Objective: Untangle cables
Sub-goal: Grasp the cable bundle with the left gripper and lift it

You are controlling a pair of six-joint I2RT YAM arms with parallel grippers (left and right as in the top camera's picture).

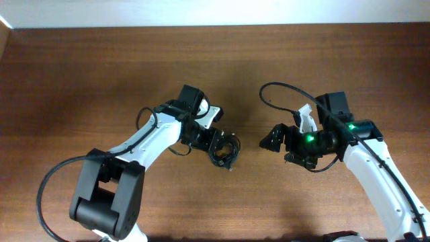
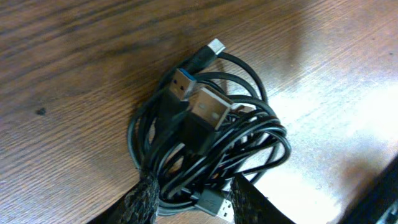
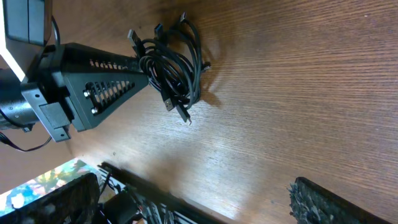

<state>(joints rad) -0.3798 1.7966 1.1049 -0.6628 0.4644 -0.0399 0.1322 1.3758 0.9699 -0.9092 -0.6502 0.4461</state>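
Note:
The cables [image 1: 226,146] are one small knotted bundle of thin black cords with USB plug ends, lying on the wooden table [image 1: 101,67] near its middle. In the left wrist view the cables [image 2: 211,137] lie mid-frame, with silver plugs on top. My left gripper [image 1: 226,154] [image 2: 194,202] is closing, its fingers on either side of the bundle's near edge, the left pad against the cords. My right gripper [image 1: 274,144] [image 3: 186,205] is wide open with nothing between its fingers, a short way right of the bundle. From the right wrist, the cables [image 3: 177,68] sit at my left gripper's tip.
The two arms face each other across the table's middle. A thick black cable [image 1: 282,91] loops from the right arm over the table behind it. Bare wood lies along the back and the front of the table.

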